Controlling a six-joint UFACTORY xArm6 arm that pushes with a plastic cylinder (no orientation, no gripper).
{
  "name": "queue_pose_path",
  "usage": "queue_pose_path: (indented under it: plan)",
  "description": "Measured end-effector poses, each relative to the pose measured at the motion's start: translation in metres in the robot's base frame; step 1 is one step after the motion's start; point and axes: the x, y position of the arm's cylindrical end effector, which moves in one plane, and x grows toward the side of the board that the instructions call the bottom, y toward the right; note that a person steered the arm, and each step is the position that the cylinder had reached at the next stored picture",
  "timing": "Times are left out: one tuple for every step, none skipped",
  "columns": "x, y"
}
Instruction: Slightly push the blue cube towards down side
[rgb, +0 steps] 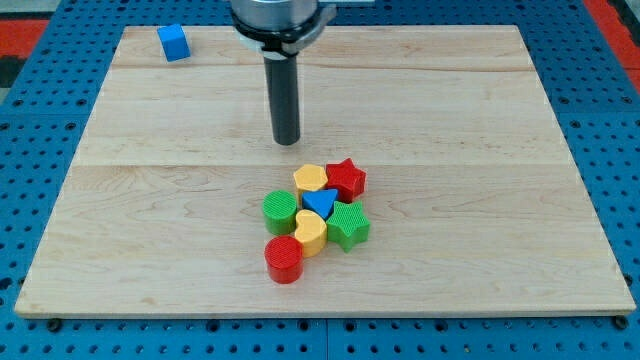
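The blue cube (174, 42) sits alone near the board's top left corner. My tip (287, 141) is at the lower end of the dark rod, near the board's middle, well to the right of and below the blue cube. It touches no block and stands just above the cluster of blocks.
A tight cluster lies below my tip: a yellow block (311, 179), a red star (346, 179), a blue triangle (319, 203), a green cylinder (280, 212), a green star (348, 224), a yellow heart (310, 232) and a red cylinder (284, 260). The wooden board (500, 150) rests on a blue pegboard.
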Motion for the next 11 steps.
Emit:
queue_pose_path:
  plan:
    - [0.0,-0.024]
    - [0.0,-0.052]
    - [0.0,-0.062]
    - [0.0,-0.066]
    - [0.0,-0.068]
    - [0.0,-0.07]
    - [-0.019,-0.074]
    - [-0.018,-0.131]
    - [-0.045,-0.182]
    - [-0.087,-0.225]
    - [-0.151,-0.231]
